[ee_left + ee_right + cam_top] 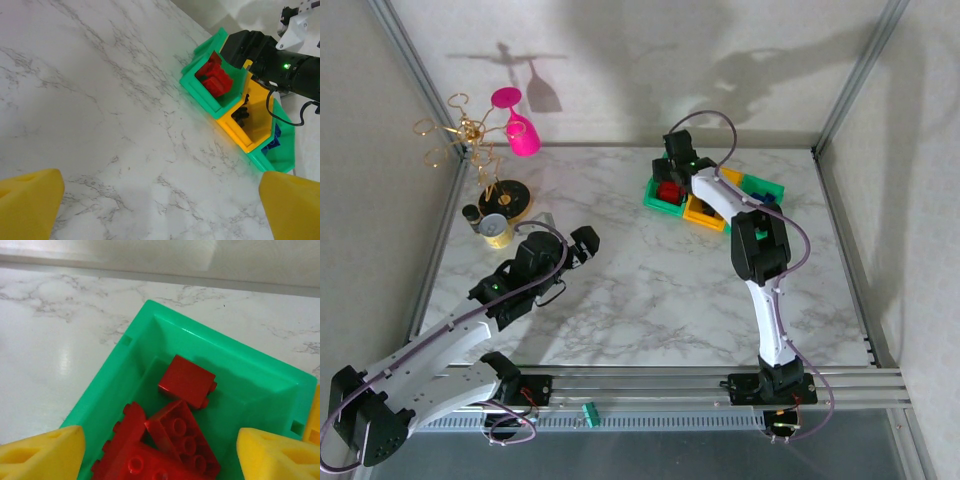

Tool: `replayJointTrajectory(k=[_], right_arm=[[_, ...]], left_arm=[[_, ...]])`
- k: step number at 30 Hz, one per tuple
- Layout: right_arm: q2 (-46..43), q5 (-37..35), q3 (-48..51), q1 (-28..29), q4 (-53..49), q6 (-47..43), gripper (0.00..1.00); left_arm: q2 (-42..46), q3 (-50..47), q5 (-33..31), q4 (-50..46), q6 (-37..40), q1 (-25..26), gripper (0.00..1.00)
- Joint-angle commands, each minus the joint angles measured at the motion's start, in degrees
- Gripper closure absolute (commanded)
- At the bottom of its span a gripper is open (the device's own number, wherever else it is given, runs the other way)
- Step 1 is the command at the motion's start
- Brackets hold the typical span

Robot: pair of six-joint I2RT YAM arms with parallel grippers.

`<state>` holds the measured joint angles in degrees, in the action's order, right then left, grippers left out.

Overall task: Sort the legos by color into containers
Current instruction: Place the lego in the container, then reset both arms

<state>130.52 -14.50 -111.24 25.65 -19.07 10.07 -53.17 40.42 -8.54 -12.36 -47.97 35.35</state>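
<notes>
Yellow pads [42,452] of the right gripper [160,452] sit closest, spread wide with nothing pinched between them, so it's open. It hangs right over the green bin [145,350] at the left end of the containers [698,215], seen from above. That bin holds a heap of red legos [175,435], with one brick lying a bit apart toward the back wall.

From the left wrist view, the yellow bin [257,127] in the middle holds black legos [241,115]. The second green bin [281,160] at the other end has blue legos [274,141] tucked inside.

Left gripper [160,202] is open too, pads far apart and empty. It hovers over the bare marble table [100,100], well apart from the bins. Not far from it are a small round tin [496,231] and a gold rack [470,135] with a pink glass [520,128].
</notes>
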Motion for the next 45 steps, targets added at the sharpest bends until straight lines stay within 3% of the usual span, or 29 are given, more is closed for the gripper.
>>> replayJointTrajectory(k=[1,5,7,12,14,18,23,26,29,35,39,41,45], right_arm=[[-8.86,0.39,3.18,0.01,1.12,0.20,0.12],[-17.72,-0.34,9.95,-0.54,1.86,1.97,0.02],[-23.63,-1.42,16.28,-1.02,4.11,3.21,0.01],[-38.73,-7.30,35.25,-4.82,10.60,6.80,0.01],[-44.67,-12.57,44.52,-7.33,14.12,8.70,0.02],[-53.49,-20.85,60.82,-11.90,25.32,7.69,0.02],[-58.54,-21.60,77.91,-19.66,39.41,6.40,0.01],[-58.49,-16.86,86.49,-22.21,53.09,2.38,0.02],[-55.65,-11.19,91.83,-23.68,65.66,-0.46,0.02],[-47.83,5.63,95.64,-25.17,83.77,-6.21,0.02],[-44.29,9.25,96.15,-25.22,89.02,-7.43,0.01],[-41.45,11.30,99.58,-25.12,95.79,-8.76,0.01],[-42.34,11.95,98.34,-25.21,91.46,-8.57,0.01]], left_arm=[[-0.13,2.16,-0.82,1.12,1.14,-0.63,0.00],[0.40,2.88,-2.21,1.15,2.04,-0.71,0.00],[0.85,3.21,-4.47,0.59,3.07,-0.81,0.00],[1.12,3.30,-15.49,-0.62,6.04,-1.99,0.00],[0.13,2.05,-23.30,1.15,8.07,-2.80,0.00],[-2.58,-2.87,-34.03,10.15,13.53,-6.86,0.00],[-6.42,-14.59,-40.76,37.69,30.91,-14.78,0.00],[-9.92,-20.25,-35.80,49.08,34.18,-20.87,0.00],[-13.28,-26.03,-31.20,62.80,38.83,-23.75,0.00],[-25.58,-30.43,-14.71,84.13,41.48,-28.90,0.00],[-35.57,-28.99,-8.56,90.85,43.31,-29.82,0.00],[-34.74,-28.40,-7.26,87.38,42.89,-30.02,0.00],[-35.23,-28.29,-6.58,88.24,42.94,-30.43,0.00]])
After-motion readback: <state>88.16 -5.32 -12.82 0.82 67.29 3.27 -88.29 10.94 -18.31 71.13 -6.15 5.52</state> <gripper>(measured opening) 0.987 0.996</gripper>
